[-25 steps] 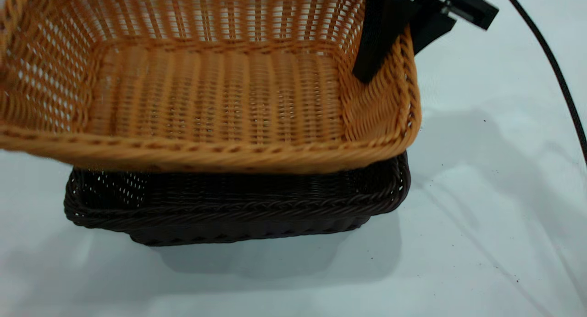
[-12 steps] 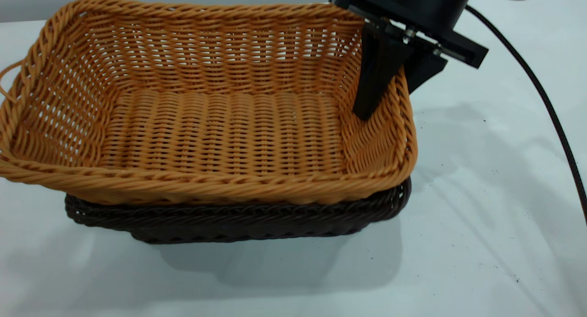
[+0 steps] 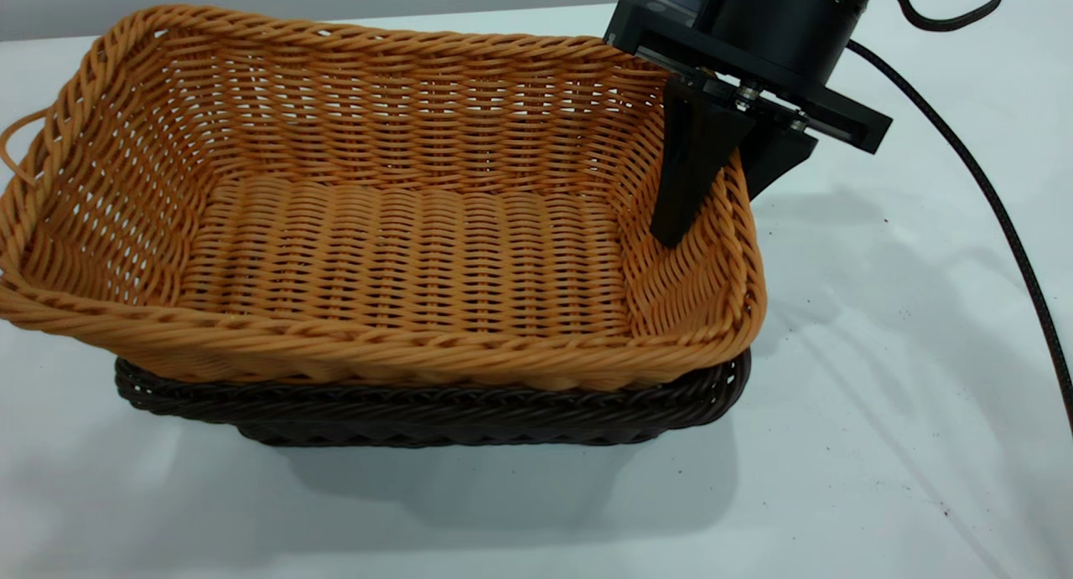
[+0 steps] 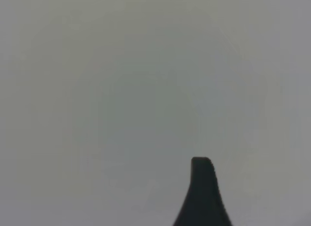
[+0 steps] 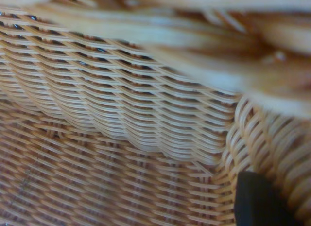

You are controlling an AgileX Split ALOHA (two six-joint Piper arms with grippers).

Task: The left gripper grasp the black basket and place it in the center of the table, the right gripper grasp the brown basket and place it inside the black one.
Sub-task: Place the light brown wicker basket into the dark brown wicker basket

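Observation:
The brown basket (image 3: 402, 261) sits nested in the black basket (image 3: 419, 407), whose dark rim and base show below it, on the table (image 3: 880, 395). My right gripper (image 3: 712, 214) is shut on the brown basket's right short wall, with one finger (image 3: 683, 177) inside and the other outside. In the right wrist view the brown weave (image 5: 121, 138) fills the picture, with one black fingertip (image 5: 257, 201) against it. A black part of my left gripper (image 4: 201, 197) shows in the left wrist view over a bare pale surface. It is out of the exterior view.
A black cable (image 3: 1006, 219) runs from the right arm down the table's right side. The brown basket's small loop (image 3: 12, 143) sticks out at its left end. Bare tabletop lies in front and to the right of the baskets.
My right gripper has come down with the brown basket, which was tilted and held above the black basket and now sits inside it, still tilted.

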